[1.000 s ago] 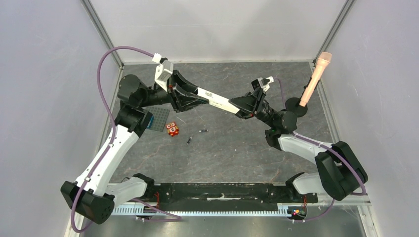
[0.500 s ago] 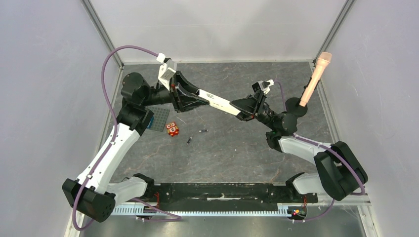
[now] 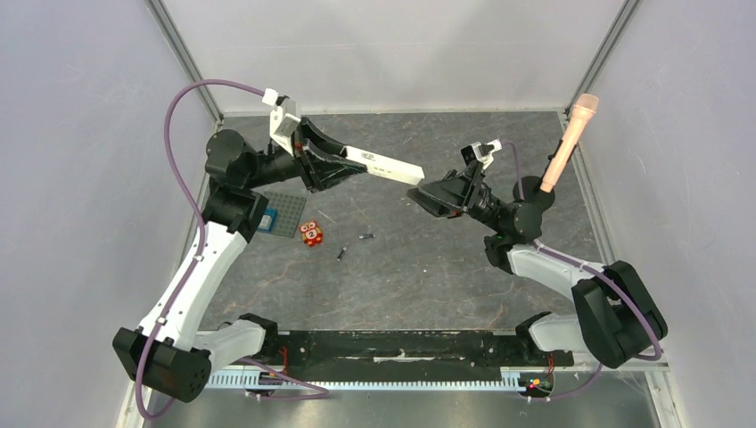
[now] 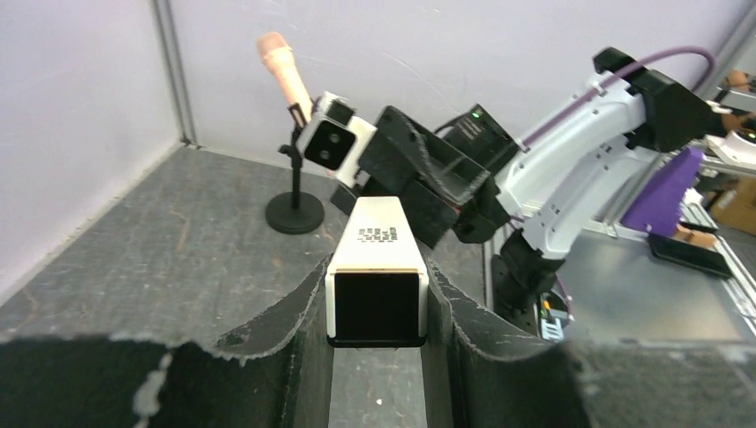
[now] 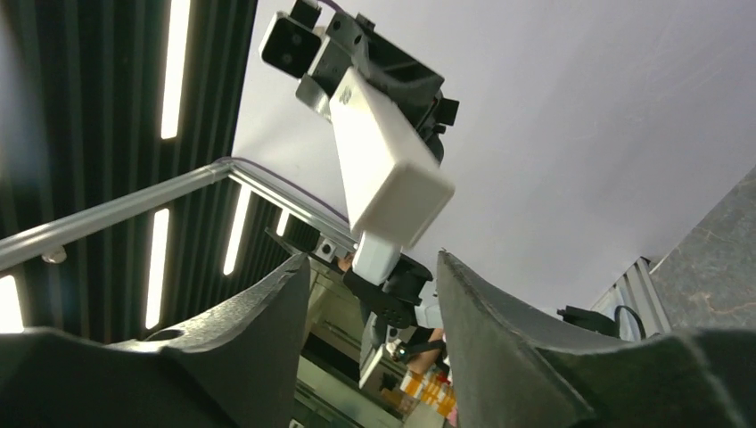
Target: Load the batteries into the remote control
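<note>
The white remote control is held off the table in my left gripper, which is shut on its near end. In the left wrist view the remote sits between the fingers with its dark end facing the camera. My right gripper is open and empty, just right of and below the remote's free end. The right wrist view shows the remote beyond the open gripper. Two small dark batteries lie on the table below.
A red-orange owl toy and a grey studded plate lie under the left arm. A pink microphone on a black base stands at the back right. Grey walls enclose the table.
My right gripper has let go of the remote's far end and stayed close to it. My left gripper has pulled the remote a little to the left.
</note>
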{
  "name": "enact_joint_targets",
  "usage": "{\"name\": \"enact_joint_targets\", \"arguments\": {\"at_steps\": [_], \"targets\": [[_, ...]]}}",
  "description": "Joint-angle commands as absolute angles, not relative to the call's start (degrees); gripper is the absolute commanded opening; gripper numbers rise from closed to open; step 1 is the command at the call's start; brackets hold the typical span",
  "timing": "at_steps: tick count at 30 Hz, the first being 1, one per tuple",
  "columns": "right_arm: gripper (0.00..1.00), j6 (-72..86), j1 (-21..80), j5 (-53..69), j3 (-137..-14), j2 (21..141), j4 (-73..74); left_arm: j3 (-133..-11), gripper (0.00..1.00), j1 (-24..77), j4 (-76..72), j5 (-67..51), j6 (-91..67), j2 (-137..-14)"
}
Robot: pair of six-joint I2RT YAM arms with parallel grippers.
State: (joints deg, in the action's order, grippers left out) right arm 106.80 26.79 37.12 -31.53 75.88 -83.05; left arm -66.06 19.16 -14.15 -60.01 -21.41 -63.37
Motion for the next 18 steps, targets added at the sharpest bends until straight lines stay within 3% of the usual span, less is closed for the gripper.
{"name": "enact_joint_targets", "arguments": {"at_steps": [1,9,18], "targets": [[0.59,103.10,26.72,39.92,-33.06,73.69,-83.56,-68.21,0.02,18.28,-18.79,-57.37,-21.44,-62.56],[0.64,102.36,26.71,39.66,-33.65,73.90,-81.39,-67.55,0.02,18.26,-18.37,-62.89,-19.98,-62.96],[0.74,91.86,26.53,39.14,-33.93,69.50,-63.69,-67.94,0.02,18.28,-0.92,-66.83,-2.53,-60.96]]}}
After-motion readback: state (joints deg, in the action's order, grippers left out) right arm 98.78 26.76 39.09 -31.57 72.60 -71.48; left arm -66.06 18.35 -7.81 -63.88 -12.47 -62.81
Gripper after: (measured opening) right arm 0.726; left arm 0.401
